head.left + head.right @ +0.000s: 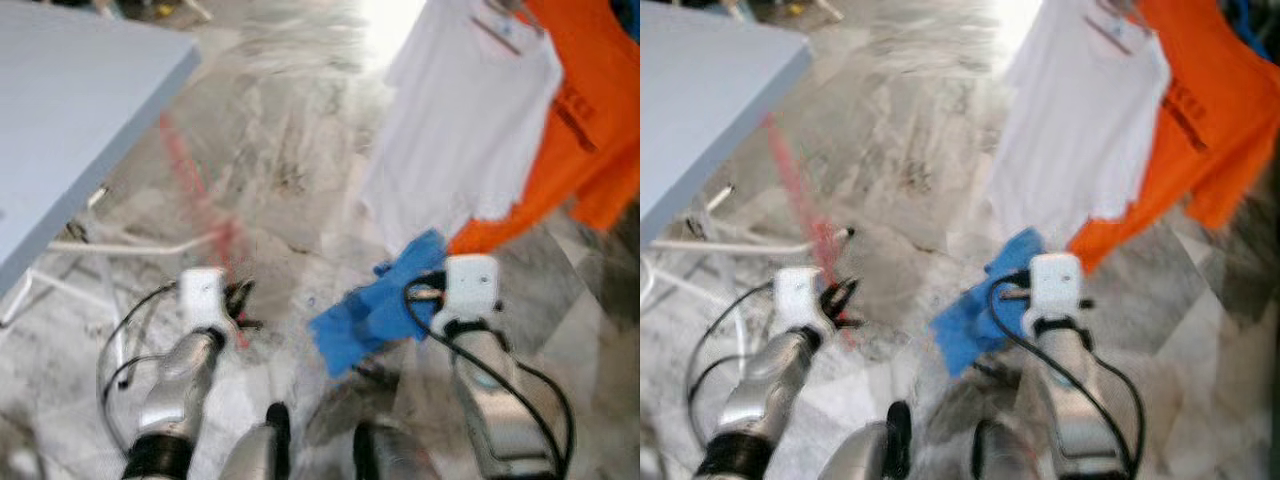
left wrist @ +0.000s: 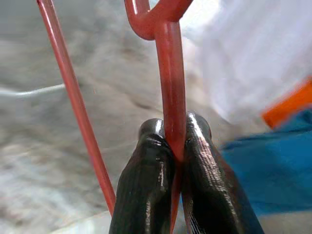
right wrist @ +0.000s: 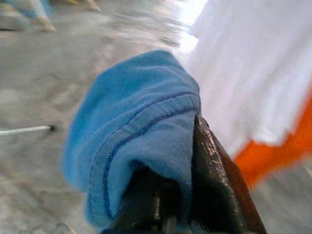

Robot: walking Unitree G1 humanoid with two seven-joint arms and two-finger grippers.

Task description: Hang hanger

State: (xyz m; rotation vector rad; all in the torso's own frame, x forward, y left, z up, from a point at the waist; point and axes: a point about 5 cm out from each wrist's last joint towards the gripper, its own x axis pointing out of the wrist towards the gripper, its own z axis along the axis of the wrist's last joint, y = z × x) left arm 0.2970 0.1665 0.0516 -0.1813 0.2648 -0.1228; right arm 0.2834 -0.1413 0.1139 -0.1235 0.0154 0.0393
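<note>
Left wrist view shows the left gripper point(image 2: 176, 146) squeezed tight on the red hanger point(image 2: 168, 73). Its two black fingers point(image 2: 146, 180) pinch the thin red rod between them, just under the bend where the rod splits. A second red bar of the same hanger slants past beside the fingers.

From the head cameras, the hanger is a blurry red streak that goes up from the left gripper point(image 1: 238, 300) over the grey marble floor point(image 1: 290, 150). It hangs on nothing yet. It is only held in the air, well apart from the clothes.

The right gripper point(image 3: 187, 195) is clamped on a blue cloth point(image 3: 131, 126). The cloth folds over its fingers and droops down. From the head, the blue cloth point(image 1: 375, 305) sits between the two arms, close to the right one.

Up at the far right, a white shirt point(image 1: 470, 120) and an orange shirt point(image 1: 580, 120) hang side by side. The bar they hang from cannot be seen. A pale blue table point(image 1: 70, 110) stands at the left, with its corner pointing toward the clothes.

I think the task is only partly done. The hanger is picked up, and so is the cloth, but the cloth is not on the hanger. The hanger must be carried over to the hanging shirts and hooked up there
</note>
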